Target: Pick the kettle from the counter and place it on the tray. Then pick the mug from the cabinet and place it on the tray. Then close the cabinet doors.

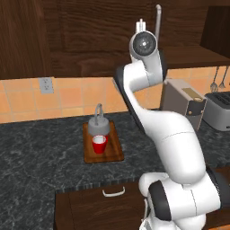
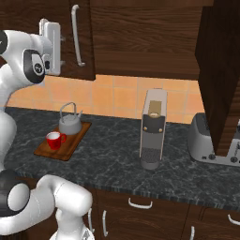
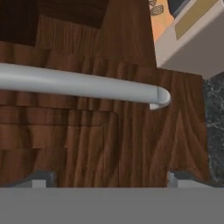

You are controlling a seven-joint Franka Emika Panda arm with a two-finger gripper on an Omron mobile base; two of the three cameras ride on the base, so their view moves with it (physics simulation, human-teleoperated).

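Observation:
The grey kettle (image 1: 99, 124) (image 2: 70, 123) stands on the back of the wooden tray (image 1: 115, 152) (image 2: 71, 144). The red mug (image 1: 99, 144) (image 2: 55, 139) stands upright on the tray just in front of the kettle. My gripper (image 3: 111, 178) is raised to one cabinet door (image 3: 131, 140) (image 2: 86, 51), close against its wood face. Its fingertips (image 3: 43, 178) stand wide apart, open, with nothing between them. The door's silver bar handle (image 3: 78, 85) (image 1: 158, 18) (image 2: 76, 35) crosses just beyond the fingertips. The other cabinet door (image 2: 219, 70) stands swung out at the right.
On the dark counter (image 1: 40, 157) (image 2: 112, 154), right of the tray, stand a tall coffee machine (image 1: 182, 105) (image 2: 153, 126) and a toaster (image 1: 220, 110) (image 2: 208, 140). Utensils (image 1: 218, 81) hang on the tiled wall. Drawers with handles (image 1: 113, 193) run below the counter edge.

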